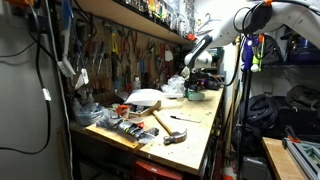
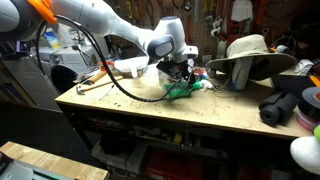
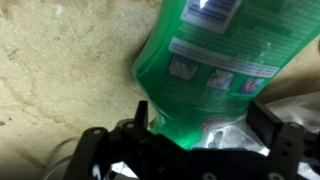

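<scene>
My gripper [image 3: 190,145] is spread fully wide and holding nothing. One end of the green plastic bottle [image 3: 205,80] sits between its fingers, lying on the workbench [image 2: 150,112] top. I cannot tell its contents.

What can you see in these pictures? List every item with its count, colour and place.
green bottle: one, green with a printed label, lying on the workbench under the gripper
hammer: one, pale wooden handle, on the workbench away from the bottle
hat: one, pale, wide-brimmed, on the workbench
hand tools: several, mixed colours, hung on the wall behind the workbench
workbench: one, pale wood top
arm: one, white, reaching over the workbench
gripper: one, black, open, directly over the green bottle
</scene>
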Controlling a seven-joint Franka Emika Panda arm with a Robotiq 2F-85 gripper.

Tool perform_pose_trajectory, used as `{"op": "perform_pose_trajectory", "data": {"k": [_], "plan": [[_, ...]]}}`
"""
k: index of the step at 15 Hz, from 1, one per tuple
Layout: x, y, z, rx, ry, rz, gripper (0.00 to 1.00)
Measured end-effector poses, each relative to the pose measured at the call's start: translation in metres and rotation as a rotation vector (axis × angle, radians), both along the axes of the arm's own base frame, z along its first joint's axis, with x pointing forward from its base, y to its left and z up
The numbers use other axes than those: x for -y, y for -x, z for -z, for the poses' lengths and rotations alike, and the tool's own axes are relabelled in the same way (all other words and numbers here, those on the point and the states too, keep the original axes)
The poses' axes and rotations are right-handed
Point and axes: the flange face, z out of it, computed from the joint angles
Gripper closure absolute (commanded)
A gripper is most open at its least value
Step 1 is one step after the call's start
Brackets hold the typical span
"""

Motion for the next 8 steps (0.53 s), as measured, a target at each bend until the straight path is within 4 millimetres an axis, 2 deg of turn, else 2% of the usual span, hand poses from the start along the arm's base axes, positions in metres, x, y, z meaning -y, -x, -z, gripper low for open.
{"op": "perform_pose_trajectory", "data": {"k": [8], "plan": [[0.017, -0.012, 0.010, 0.044, -0.004, 0.021, 0.00]]}}
